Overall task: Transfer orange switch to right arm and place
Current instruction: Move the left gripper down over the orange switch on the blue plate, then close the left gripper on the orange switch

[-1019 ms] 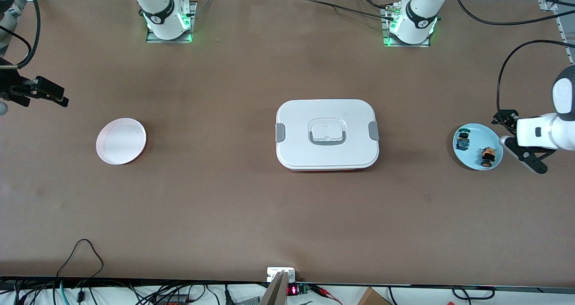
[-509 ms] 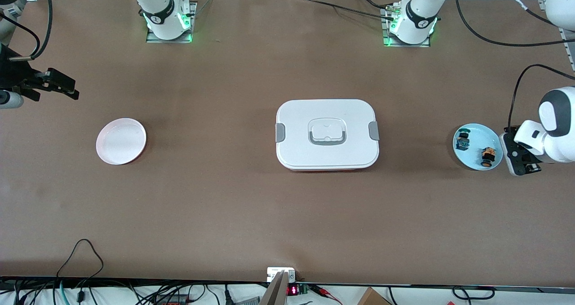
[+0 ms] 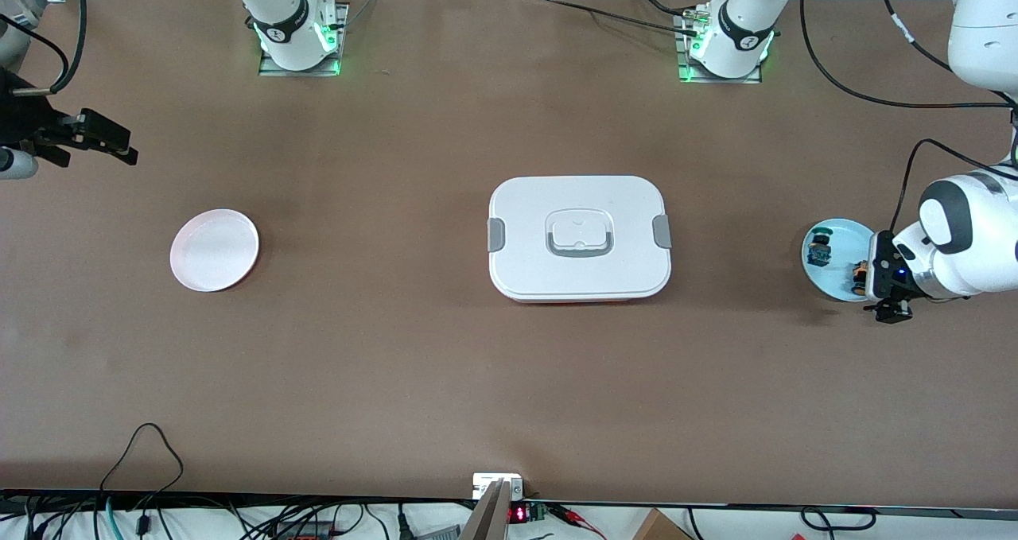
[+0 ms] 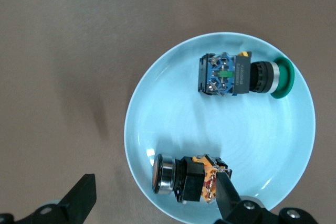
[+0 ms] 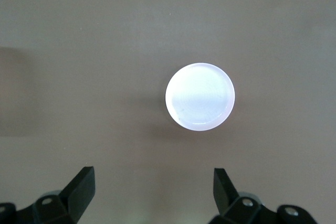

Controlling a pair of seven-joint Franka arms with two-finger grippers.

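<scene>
Since the earlier frames the left arm has swung its wrist in from the table's edge, and the left gripper (image 3: 885, 292) is now hanging over the rim of the light blue plate (image 3: 835, 232) at the left arm's end of the table. Its fingers (image 4: 81, 199) are standing wide apart with nothing between them; one fingertip is showing just over the body of the orange switch (image 4: 185, 179), though contact cannot be confirmed.

That orange switch is lying on its side in the blue plate, in the part nearer the front camera, its button face pointing toward the plate's rim. A second switch, the blue-bodied switch (image 4: 239, 74) with a green cap, is lying in the same plate, apart from the orange one and farther from the front camera.

At the right arm's end, the right gripper (image 3: 99, 137) has shifted only slightly since a second ago and is waiting in the air over bare table, its fingers (image 5: 81, 188) likewise spread and empty. Its wrist camera is looking down on the white plate (image 3: 215, 250), which is sitting alone on the brown table (image 3: 398, 365).

Between the two plates, mid-table, a white lidded container (image 3: 579, 238) with grey side clasps is resting closed, well apart from both grippers.
</scene>
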